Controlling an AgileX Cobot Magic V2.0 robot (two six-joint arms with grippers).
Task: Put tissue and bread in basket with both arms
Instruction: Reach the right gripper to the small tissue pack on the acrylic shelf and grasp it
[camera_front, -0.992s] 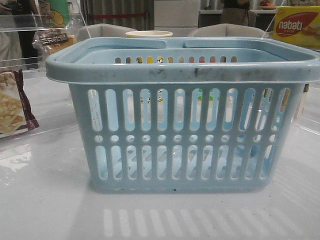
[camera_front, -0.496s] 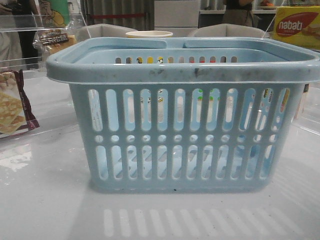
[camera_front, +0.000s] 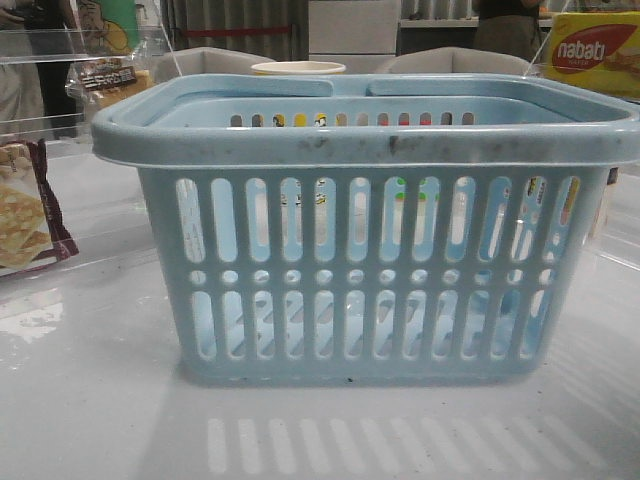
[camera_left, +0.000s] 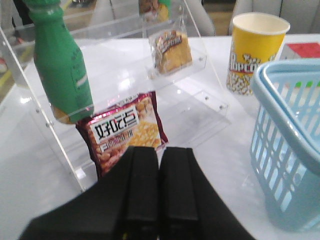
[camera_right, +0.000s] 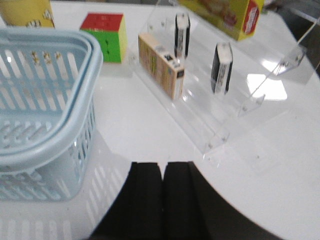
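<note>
At the far left of the front view a glossy maroon-edged cracker bag (camera_front: 28, 212) leans upright; above it, upper left, the bread (camera_front: 103, 80) sits in crinkled clear plastic on a transparent acrylic shelf (camera_front: 60, 45); the slotted pale blue basket (camera_front: 365, 140) fills the centre; a yellow nabati box (camera_front: 593, 50) is upper right. The tissue (camera_right: 221, 67) stands upright on a clear rack. The left gripper (camera_left: 158, 187) and right gripper (camera_right: 163, 192) have their black pads slightly apart.
</note>
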